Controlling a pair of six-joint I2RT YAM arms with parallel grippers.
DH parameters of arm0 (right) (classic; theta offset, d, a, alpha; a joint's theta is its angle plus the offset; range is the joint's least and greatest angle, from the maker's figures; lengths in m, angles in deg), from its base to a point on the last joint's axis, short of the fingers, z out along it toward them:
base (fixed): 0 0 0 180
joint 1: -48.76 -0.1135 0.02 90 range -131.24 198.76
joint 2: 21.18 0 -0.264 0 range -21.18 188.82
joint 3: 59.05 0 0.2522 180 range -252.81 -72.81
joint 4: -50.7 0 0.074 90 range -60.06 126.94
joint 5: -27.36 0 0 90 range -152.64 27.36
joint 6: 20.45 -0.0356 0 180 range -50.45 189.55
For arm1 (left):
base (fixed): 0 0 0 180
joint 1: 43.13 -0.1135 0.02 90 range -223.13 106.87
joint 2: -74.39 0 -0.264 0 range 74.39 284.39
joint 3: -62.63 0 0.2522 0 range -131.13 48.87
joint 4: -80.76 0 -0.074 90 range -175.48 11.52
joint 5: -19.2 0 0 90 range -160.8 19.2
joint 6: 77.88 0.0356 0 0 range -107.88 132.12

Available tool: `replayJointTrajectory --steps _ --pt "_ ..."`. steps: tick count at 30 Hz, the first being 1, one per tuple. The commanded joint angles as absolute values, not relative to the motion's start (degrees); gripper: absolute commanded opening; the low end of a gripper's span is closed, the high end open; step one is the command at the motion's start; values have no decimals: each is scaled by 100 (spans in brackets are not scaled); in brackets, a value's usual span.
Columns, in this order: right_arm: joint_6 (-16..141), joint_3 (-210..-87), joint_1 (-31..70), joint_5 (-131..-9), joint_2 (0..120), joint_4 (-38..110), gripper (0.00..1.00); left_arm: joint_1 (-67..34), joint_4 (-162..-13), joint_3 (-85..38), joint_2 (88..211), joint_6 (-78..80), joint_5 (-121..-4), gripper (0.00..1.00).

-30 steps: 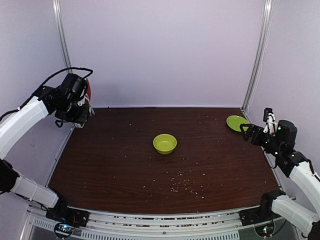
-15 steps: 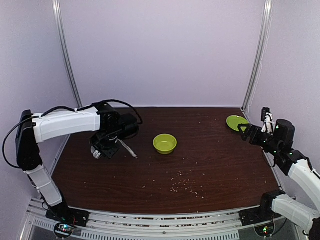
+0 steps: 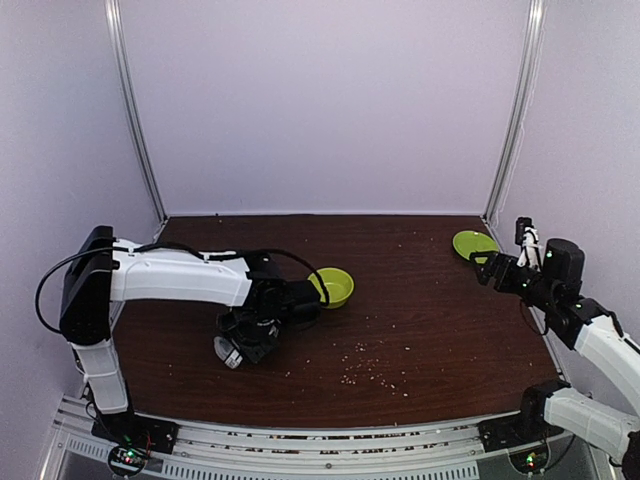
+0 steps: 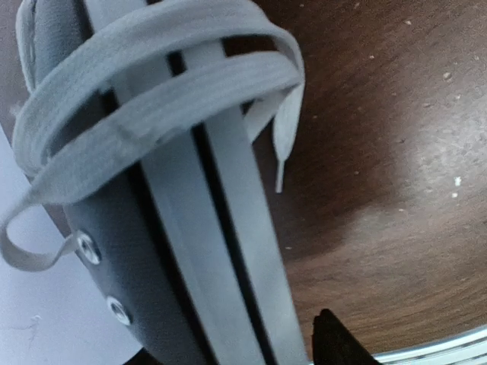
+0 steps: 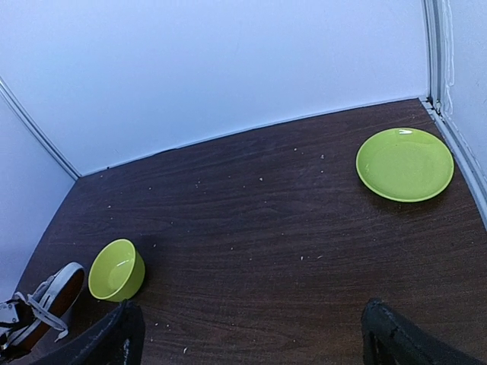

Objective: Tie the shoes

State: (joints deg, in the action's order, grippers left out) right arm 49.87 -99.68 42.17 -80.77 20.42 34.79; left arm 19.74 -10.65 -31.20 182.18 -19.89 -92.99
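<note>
The grey canvas shoe (image 4: 114, 228) with white laces (image 4: 152, 99) fills the left wrist view, pressed close against the camera. My left gripper (image 3: 250, 332) is shut on the shoe (image 3: 231, 351) and holds it low over the brown table, left of centre. One dark fingertip (image 4: 335, 346) shows beside the shoe's white rim. In the right wrist view the shoe (image 5: 47, 298) shows at the lower left with its red-orange sole inner side up. My right gripper (image 3: 486, 268) is open and empty, hovering at the right side of the table, far from the shoe.
A green bowl (image 3: 331, 286) stands just right of the left gripper; it also shows in the right wrist view (image 5: 116, 269). A green plate (image 3: 472, 244) lies at the far right corner. Crumbs (image 3: 365, 372) are scattered on the table (image 3: 420, 320) near the front.
My left arm has swung from high by the left wall down and right to the table beside the bowl, carrying the shoe. The right arm has barely moved.
</note>
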Motion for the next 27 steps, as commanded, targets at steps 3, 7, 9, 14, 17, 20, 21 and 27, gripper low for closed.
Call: replayJointTrajectory --steps 3,7,9,14,17,20,21,27 --pt "5115 -10305 3896 -7938 2160 3340 100 2138 -1607 -3108 17942 -1878 -8482 73" --pt "5291 -10597 3234 -7624 2306 3100 100 2092 -1993 -3219 17416 -1773 -8084 84" --pt "5261 -10716 2736 -7565 2455 3126 100 2006 -2165 -3319 17227 -1685 -7774 86" --pt "4892 -10811 1468 -7369 3061 3547 100 1505 -3073 -2659 16677 -1664 -7188 88" --pt "4561 -10796 742 -7142 3569 4052 99 1044 -3943 -1814 16429 -1822 -6661 85" --pt "4341 -10861 57 -6975 4163 4463 98 863 -4490 -1338 16328 -1927 -6447 84" --pt "4268 -10885 -88 -6982 4355 4597 98 833 -4557 -1230 16345 -1943 -6372 84" --pt "4122 -11106 -478 -7094 5022 4997 97 775 -4922 -618 16350 -2053 -6327 75"
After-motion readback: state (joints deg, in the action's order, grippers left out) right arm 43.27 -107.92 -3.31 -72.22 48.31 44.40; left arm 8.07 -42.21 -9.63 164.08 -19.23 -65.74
